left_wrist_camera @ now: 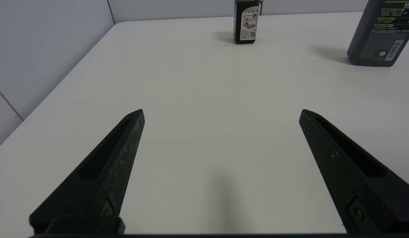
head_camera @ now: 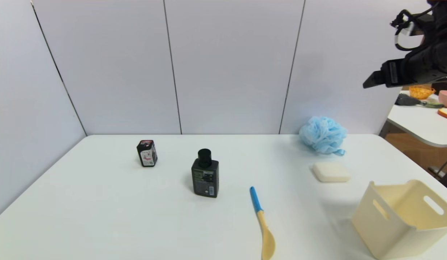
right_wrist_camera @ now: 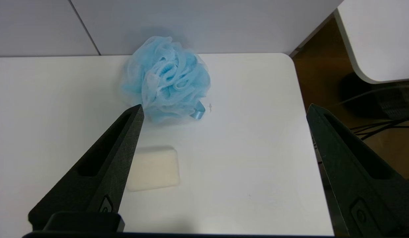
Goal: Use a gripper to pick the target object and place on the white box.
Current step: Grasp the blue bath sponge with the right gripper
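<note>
Simply white table [head_camera: 136, 216], grey panels [head_camera: 230, 65]

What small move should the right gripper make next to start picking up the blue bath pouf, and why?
Probably lower the right gripper forward and down toward the blue bath pouf. Its jaws are wide open and empty, high above the table, while the pouf lies untouched near the back wall, beyond the cream soap block.

Pale grey wall panels [head_camera: 230, 65] with dark vertical seams enclose the white table [head_camera: 100, 209]; at 3 o'clock, a second white table [head_camera: 418, 124] stands over brown floor [right_wrist_camera: 318, 76].
</note>
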Controlling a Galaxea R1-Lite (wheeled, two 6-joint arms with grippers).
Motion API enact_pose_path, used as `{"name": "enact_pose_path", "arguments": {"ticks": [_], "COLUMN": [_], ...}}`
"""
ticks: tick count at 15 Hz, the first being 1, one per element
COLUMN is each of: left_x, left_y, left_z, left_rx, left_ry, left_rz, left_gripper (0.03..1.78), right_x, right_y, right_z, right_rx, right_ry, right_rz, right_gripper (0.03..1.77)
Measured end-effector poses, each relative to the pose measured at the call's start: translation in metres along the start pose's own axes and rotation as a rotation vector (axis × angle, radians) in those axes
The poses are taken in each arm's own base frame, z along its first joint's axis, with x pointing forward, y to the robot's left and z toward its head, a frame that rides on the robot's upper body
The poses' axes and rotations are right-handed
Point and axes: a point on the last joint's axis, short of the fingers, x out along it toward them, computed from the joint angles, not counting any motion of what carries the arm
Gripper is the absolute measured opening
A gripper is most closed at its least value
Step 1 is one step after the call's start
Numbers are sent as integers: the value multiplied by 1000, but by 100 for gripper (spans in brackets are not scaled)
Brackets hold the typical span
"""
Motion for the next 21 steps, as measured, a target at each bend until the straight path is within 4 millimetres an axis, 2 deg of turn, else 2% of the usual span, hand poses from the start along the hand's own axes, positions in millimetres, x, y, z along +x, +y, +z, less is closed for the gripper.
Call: {"name": "enact_pose_path", "arguments": {"ticks": [7, 11, 17, 21], "left_x": [0, 0, 0, 0], "left_y": [0, 0, 0, 0], "left_z": [0, 0, 0, 0], "left_rx": [0, 0, 0, 0], "left_ry": [0, 0, 0, 0], "left_rz": [0, 0, 0, 0], "left_gripper": [169, 169, 169, 169], "right_x": [74, 104, 127, 139], "right_y": [31, 41, 49, 50], "right_z": [-15, -25, -38, -45], "right_rx": [55, 109, 115, 94], "right_ry": [108, 163, 240, 261], "right_rz": [150, 230, 244, 156], "right_gripper": [170, 170, 170, 170]}}
